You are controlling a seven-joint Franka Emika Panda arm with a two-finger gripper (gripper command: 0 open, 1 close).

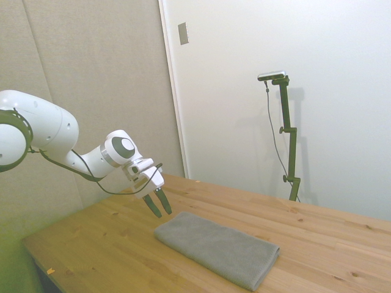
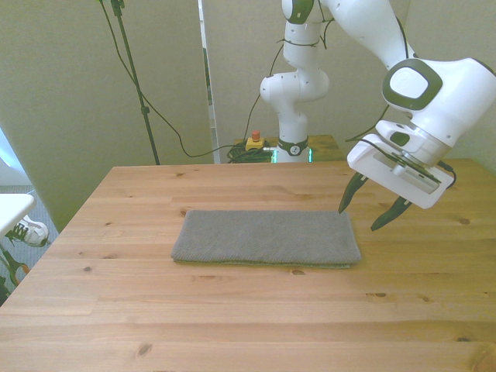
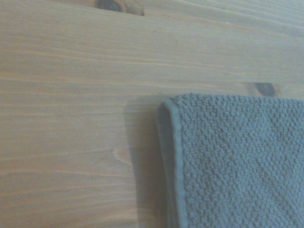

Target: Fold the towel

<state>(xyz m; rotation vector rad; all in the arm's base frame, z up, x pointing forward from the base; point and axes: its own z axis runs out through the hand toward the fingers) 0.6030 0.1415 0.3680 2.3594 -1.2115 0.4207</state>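
One gripper (image 2: 370, 211) hangs above the table (image 2: 232, 310), empty, its two dark fingers (image 2: 346, 195) spread apart and angled downward. It sits just off the towel's short end at the front view's right, near that end but not touching it. The towel (image 2: 267, 239) lies flat near the middle of the table as a long grey strip, its long sides running left to right in the front view. In the wrist view a corner of the towel (image 3: 228, 161) shows a rolled, doubled edge, so the cloth looks to be already layered once.

Judging from this, the step in hand is the approach to that short end for a grasp. To do it well, the fingers should come down straddling the edge near the corner, low enough to catch every layer and not only the top one. Thick terry bunches easily, so a shallow bite could slip. Once held, lifting only a little before carrying it across should keep the fold square.
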